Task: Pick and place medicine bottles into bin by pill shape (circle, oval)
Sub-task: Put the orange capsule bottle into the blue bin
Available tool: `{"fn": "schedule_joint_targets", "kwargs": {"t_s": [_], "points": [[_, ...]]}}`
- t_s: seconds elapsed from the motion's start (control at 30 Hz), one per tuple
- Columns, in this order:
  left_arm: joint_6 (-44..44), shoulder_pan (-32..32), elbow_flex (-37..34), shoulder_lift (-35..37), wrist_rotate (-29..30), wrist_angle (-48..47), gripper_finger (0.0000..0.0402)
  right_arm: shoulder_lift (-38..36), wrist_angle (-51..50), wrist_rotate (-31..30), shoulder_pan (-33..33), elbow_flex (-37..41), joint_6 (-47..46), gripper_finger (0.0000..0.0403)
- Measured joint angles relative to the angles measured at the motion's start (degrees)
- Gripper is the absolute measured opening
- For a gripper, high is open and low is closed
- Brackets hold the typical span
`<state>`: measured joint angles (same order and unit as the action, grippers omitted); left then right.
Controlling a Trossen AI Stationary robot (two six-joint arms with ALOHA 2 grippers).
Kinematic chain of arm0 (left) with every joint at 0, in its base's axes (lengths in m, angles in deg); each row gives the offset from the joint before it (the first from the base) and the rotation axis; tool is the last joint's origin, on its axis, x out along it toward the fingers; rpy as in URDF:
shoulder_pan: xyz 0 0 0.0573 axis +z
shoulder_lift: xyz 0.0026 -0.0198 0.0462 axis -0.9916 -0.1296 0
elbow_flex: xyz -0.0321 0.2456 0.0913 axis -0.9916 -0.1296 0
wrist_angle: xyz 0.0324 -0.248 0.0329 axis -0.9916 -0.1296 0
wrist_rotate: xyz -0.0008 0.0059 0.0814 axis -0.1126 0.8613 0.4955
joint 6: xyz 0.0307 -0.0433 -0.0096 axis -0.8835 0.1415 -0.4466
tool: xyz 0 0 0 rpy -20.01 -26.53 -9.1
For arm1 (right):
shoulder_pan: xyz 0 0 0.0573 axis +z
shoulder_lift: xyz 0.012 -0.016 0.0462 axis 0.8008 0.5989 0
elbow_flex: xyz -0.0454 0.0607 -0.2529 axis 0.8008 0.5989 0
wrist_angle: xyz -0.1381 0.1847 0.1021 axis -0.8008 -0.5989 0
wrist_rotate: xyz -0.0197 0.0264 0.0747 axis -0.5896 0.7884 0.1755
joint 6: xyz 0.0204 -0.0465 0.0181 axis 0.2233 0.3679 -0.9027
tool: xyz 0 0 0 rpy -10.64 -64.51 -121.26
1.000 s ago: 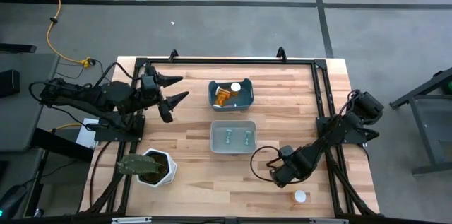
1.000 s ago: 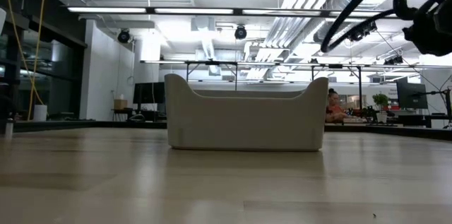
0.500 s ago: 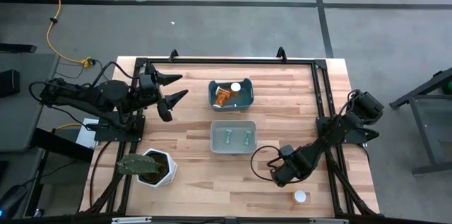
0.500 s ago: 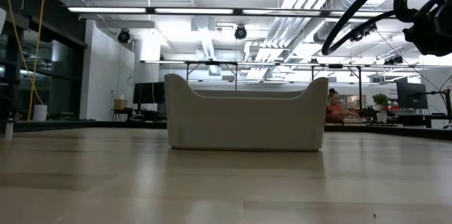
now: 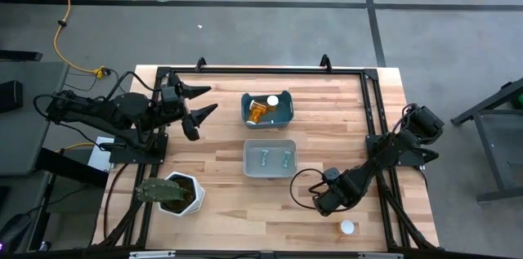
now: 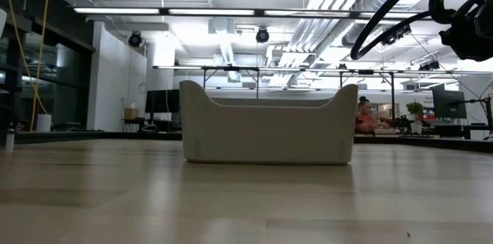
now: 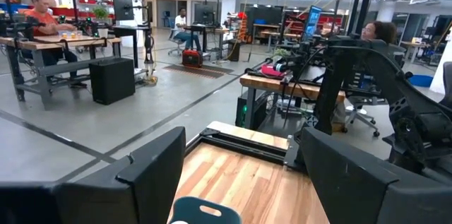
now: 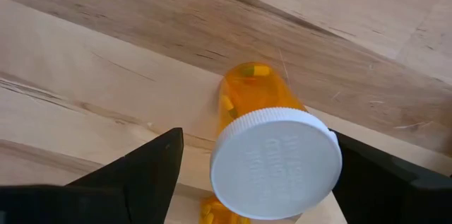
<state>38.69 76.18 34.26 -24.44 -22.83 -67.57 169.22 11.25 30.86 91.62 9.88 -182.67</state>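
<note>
An orange medicine bottle (image 8: 258, 93) with a round white cap (image 8: 275, 160) stands on the wooden table near the front right; its cap shows in the high view (image 5: 348, 227). My right gripper (image 8: 256, 136) is open, low over the table (image 5: 327, 200), with one finger on either side of the bottle. I cannot tell whether either finger touches it. My left gripper (image 5: 203, 102) is open and empty, held above the table's far left part (image 7: 244, 139). The blue bin (image 5: 267, 109) holds orange bottles. The grey bin (image 5: 270, 158) holds two greenish bottles.
A white hexagonal plant pot (image 5: 176, 194) stands at the near left. The two bins sit in the table's middle, one behind the other; the low view shows the nearer bin (image 6: 268, 125). Black frame rails (image 5: 372, 128) run along the table's sides.
</note>
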Motion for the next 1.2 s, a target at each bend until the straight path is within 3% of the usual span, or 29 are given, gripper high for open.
{"fn": "schedule_joint_targets", "kwargs": {"t_s": [0.87, 1.2], "points": [[-0.01, 0.02, 0.0, 0.0, 0.0, -0.47, 0.0273, -1.27, 0.25, -0.03, 0.0, -0.04, -0.43, 0.0195], [0.0, 0.0, 0.0, 0.0, 0.0, -0.49, 0.0273, -7.3, -1.19, -4.42, -0.04, -0.07, -0.95, 0.0188]]}}
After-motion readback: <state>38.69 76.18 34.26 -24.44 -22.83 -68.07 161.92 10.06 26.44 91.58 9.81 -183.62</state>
